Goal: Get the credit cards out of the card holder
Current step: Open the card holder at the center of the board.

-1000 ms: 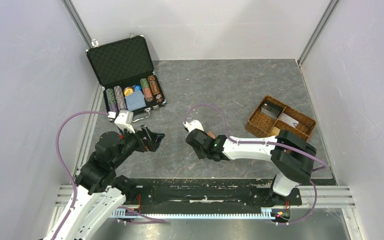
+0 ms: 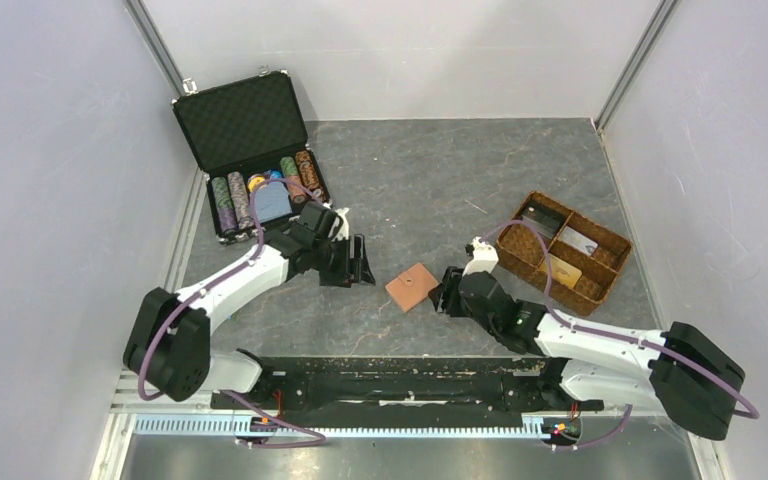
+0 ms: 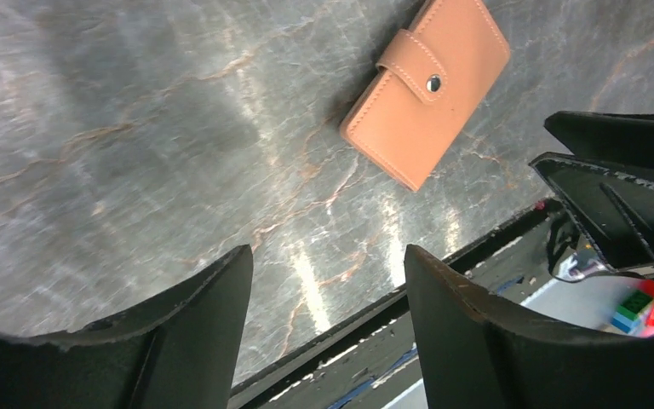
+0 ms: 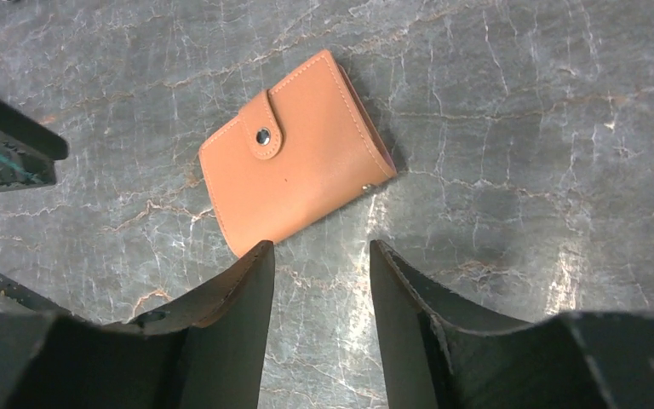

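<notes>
The grey marbled surface (image 2: 440, 170) carries an open chip case (image 2: 250, 150) at its far left corner and a woven tray (image 2: 585, 220) against its right edge. Both hands sit low near the middle of the near edge. The left hand (image 2: 357, 263) has its fingers spread wide and holds nothing. The right hand (image 2: 447, 293) is also parted, by a narrower gap, and empty.

Between them the card holder (image 2: 412, 287) lies flat on the surface, folded shut, and neither hand touches it. It is just beside the right hand's fingertips and a little further from the left's. In the right wrist view it lies just ahead of the fingers, slightly to the left of the gap.

Flat credit cards (image 2: 580, 240) show in the tray's compartments, so part of the removal looks done. Whether any are inside the holder cannot be told, since the fold hides its sleeves. Its snap tab (image 4: 264, 132) is fastened, so if cards are left, unsnapping and opening would have to come first.
</notes>
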Motion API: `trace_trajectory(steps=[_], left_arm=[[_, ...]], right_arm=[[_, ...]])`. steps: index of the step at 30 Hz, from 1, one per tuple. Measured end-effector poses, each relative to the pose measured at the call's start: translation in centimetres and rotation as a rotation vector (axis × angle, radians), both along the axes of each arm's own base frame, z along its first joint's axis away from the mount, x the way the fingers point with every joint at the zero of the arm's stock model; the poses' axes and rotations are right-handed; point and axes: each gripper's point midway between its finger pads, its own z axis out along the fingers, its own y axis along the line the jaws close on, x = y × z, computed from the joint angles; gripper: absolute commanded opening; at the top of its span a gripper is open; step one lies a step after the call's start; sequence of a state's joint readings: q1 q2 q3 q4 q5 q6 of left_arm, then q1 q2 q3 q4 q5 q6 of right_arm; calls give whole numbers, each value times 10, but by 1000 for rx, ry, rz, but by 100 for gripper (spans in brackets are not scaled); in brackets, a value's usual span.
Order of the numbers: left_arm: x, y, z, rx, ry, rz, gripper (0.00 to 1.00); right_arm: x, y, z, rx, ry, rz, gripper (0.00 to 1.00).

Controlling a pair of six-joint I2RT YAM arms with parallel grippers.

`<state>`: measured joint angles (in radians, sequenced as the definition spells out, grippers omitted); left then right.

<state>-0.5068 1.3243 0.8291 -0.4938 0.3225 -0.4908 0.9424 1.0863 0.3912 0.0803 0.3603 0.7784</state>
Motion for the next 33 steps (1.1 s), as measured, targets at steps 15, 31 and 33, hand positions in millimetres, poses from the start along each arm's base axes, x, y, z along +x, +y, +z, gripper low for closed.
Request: trace_trajectory(steps=[15,31,33], left_arm=[[16,-62,-58,-105,69,-105,64],[-31,-99,-64,-189,58,-189,50],[-35,-98,-60,-183,50,-185,53]], right_arm=[[-12,-2,3,161,-28,2,48],[-9,-15,-20,161,10,-36,54],[-8,-16,-23,165,17,-33,55]])
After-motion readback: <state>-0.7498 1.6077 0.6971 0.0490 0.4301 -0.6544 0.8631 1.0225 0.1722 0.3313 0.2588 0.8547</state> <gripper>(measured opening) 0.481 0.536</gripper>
